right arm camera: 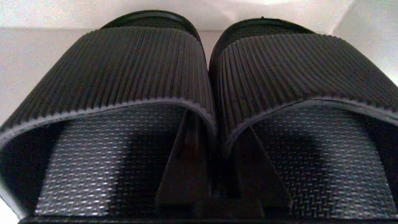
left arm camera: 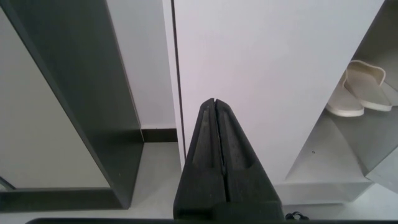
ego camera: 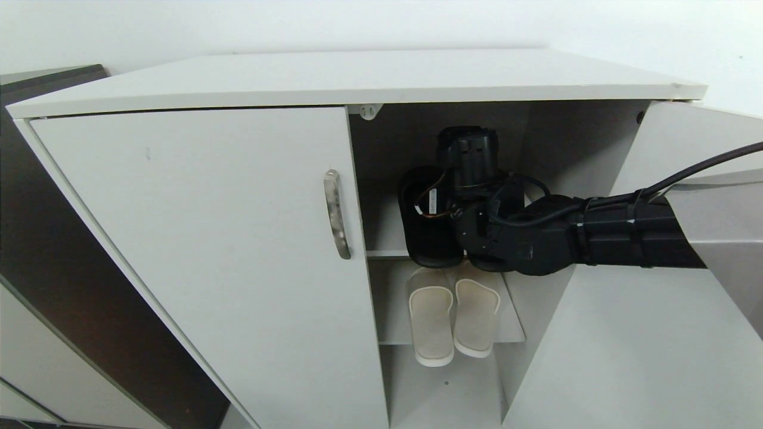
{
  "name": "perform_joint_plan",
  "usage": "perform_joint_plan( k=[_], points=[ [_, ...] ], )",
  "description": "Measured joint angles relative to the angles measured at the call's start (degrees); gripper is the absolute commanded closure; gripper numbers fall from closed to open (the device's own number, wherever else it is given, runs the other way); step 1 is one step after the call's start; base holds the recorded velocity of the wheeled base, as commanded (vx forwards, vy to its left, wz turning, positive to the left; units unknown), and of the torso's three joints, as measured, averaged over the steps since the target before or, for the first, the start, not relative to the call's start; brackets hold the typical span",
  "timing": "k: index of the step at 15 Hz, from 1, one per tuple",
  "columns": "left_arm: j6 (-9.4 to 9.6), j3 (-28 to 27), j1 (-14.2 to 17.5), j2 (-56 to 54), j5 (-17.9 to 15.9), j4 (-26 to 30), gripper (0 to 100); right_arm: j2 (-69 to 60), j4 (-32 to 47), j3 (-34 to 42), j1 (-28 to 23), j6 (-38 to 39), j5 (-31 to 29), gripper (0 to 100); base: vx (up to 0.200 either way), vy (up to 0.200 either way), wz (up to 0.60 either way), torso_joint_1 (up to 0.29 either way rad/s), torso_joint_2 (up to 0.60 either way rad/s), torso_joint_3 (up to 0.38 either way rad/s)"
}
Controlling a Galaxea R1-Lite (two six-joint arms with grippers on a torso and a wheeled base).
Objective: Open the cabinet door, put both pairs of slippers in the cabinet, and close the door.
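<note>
Head view: the right arm is inside the open cabinet [ego camera: 357, 77], holding the black slippers [ego camera: 424, 238] over the upper shelf's [ego camera: 384, 241] front edge. White slippers [ego camera: 453, 319] lie on the shelf below.

Left wrist view: the left gripper [left arm camera: 214, 109] is closed and empty, facing the shut door [left arm camera: 267, 62].

Right wrist view: the right gripper [right arm camera: 216, 163] fingers [right arm camera: 185, 168] pinch the black pair's adjoining sides, toes pointing away.

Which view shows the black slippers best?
Right wrist view: both black slippers close up, straps and insoles clear, pinched by the right gripper. Head view: partly hidden by the wrist. Left wrist view faces the door and white slippers.

Bright, even light; cabinet [ego camera: 357, 77] interior lies in shadow
</note>
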Motion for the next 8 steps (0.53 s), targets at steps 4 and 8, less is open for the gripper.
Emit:
perform_joint_plan(
  k=[4, 8],
  points=[
    [0.02, 0.00, 0.00, 0.00, 0.00, 0.00, 100, 0.29, -0.05, -0.05, -0.11, 0.09, 0.04, 100, 0.000, 0.000, 0.00, 0.000, 0.00, 0.000],
    [0.00, 0.00, 0.00, 0.00, 0.00, 0.00, 100, 0.60, -0.05, 0.06, -0.13, 0.11, 0.04, 100, 0.000, 0.000, 0.00, 0.000, 0.00, 0.000]
  ],
)
